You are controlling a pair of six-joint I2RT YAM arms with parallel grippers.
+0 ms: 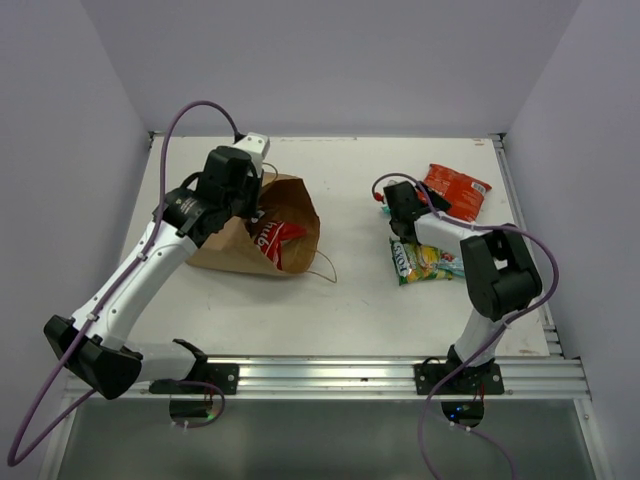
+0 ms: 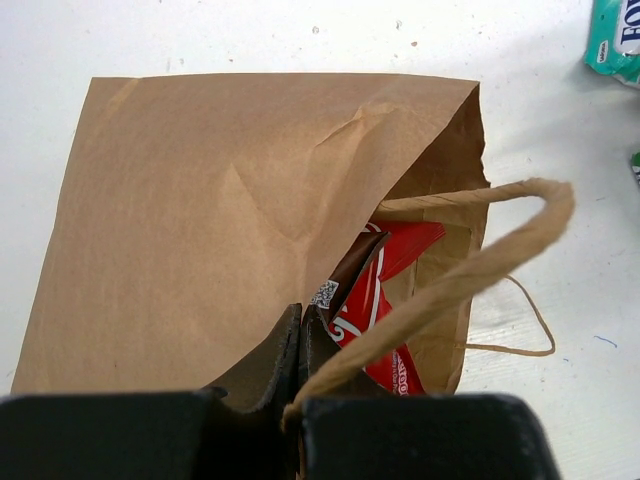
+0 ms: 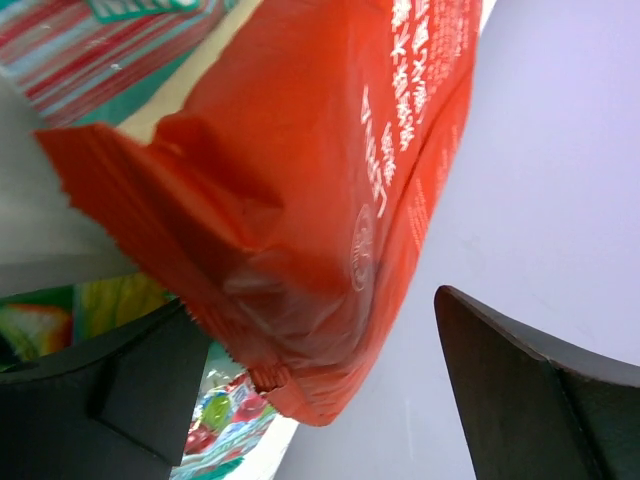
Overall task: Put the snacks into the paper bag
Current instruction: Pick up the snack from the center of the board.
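Meanwhile, a brown kraft paper bag (image 2: pixel 200 220) is pinched by the left gripper (image 2: pixel 300 325); a glossy red-orange packet (image 3: pixel 300 170), likely light and slippery, is straddled at its crimped edge by the spread right gripper (image 3: pixel 315 300).

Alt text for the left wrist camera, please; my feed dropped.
The left gripper appears pinched shut on the mouth edge of the brown paper bag, which lies on its side on the white table with a red-white packet showing inside. One twisted handle arcs across the right; a teal packet peeks in at the top right corner.
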